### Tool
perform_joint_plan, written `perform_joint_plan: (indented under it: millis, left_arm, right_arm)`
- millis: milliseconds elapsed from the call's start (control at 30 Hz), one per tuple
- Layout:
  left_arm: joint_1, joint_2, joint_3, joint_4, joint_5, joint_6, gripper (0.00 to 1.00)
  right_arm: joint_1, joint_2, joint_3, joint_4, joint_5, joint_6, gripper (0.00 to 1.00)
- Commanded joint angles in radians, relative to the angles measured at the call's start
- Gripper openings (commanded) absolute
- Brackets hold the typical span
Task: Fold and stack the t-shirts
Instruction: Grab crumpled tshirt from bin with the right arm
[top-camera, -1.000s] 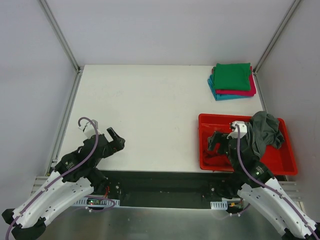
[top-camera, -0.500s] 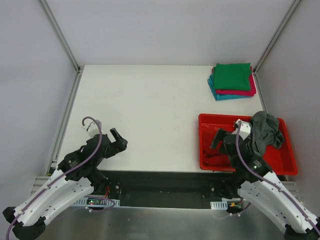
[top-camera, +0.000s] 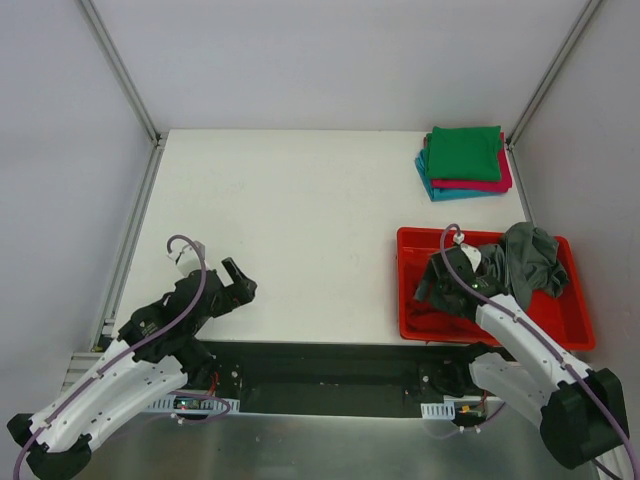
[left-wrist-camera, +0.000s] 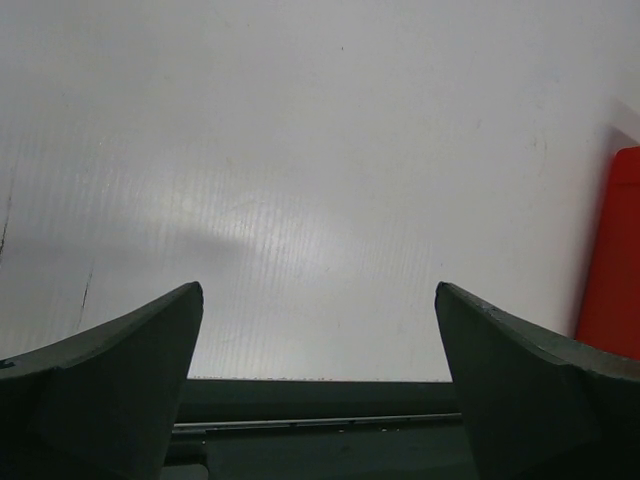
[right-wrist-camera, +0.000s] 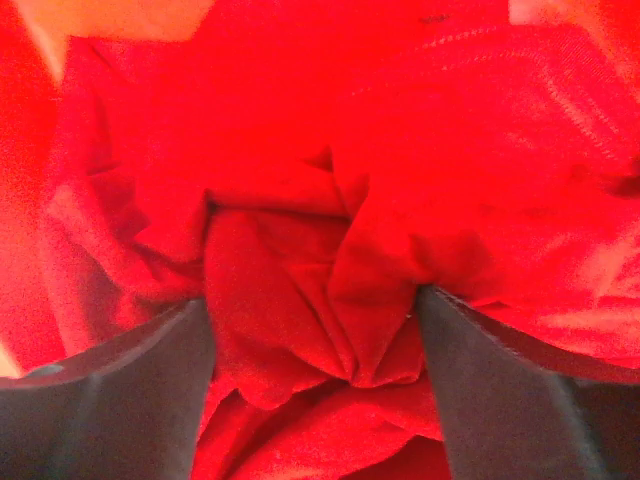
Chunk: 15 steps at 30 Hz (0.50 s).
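Note:
A crumpled bright red t-shirt (top-camera: 432, 318) lies in the near left part of the red plastic tray (top-camera: 575, 338); it fills the right wrist view (right-wrist-camera: 300, 180). My right gripper (top-camera: 428, 287) is down in the tray, jaws open and pressed into the red cloth, a bunched fold between the fingers (right-wrist-camera: 315, 325). A dark grey t-shirt (top-camera: 527, 262) is heaped at the tray's far right. Folded green (top-camera: 465, 152), magenta (top-camera: 496, 183) and teal (top-camera: 440, 191) t-shirts are stacked at the far right corner. My left gripper (top-camera: 241, 281) is open and empty over the white table (left-wrist-camera: 318, 310).
The table's near edge and a dark gap lie just below the left fingers (left-wrist-camera: 110, 380). The tray's left wall (left-wrist-camera: 612, 260) shows at the right of the left wrist view. Metal frame posts (top-camera: 125, 75) rise at the table's back corners.
My right gripper has dipped down into the tray, onto the red shirt. My left gripper has crept slightly to the right.

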Motion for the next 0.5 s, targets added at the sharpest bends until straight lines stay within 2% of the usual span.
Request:
perform_joint_plan:
  millis: [0, 133, 233, 267, 367, 467]
  left_arm:
    - [0.006, -0.015, -0.006, 0.02, -0.002, 0.016, 0.99]
    - [0.006, -0.023, -0.004, 0.019, 0.012, 0.025, 0.99]
    - [0.008, -0.031, -0.013, 0.031, -0.002, 0.013, 0.99]
    - [0.006, -0.031, -0.013, 0.04, 0.006, 0.018, 0.99]
    - [0.006, -0.026, -0.013, 0.071, 0.03, 0.048, 0.99]
    - [0.006, -0.009, -0.018, 0.098, 0.021, 0.076, 0.99]
  right_arm:
    - [-0.051, 0.058, -0.047, 0.141, -0.181, 0.0, 0.64]
    - [-0.057, 0.011, -0.036, 0.163, -0.124, -0.021, 0.23]
    - [-0.059, -0.101, 0.019, 0.143, -0.121, -0.084, 0.04]
    - [-0.057, -0.148, 0.042, 0.135, -0.12, -0.103, 0.01]
    - [-0.059, -0.26, 0.137, 0.098, -0.147, -0.152, 0.01]
    - [-0.059, -0.27, 0.313, 0.09, -0.331, -0.18, 0.01]
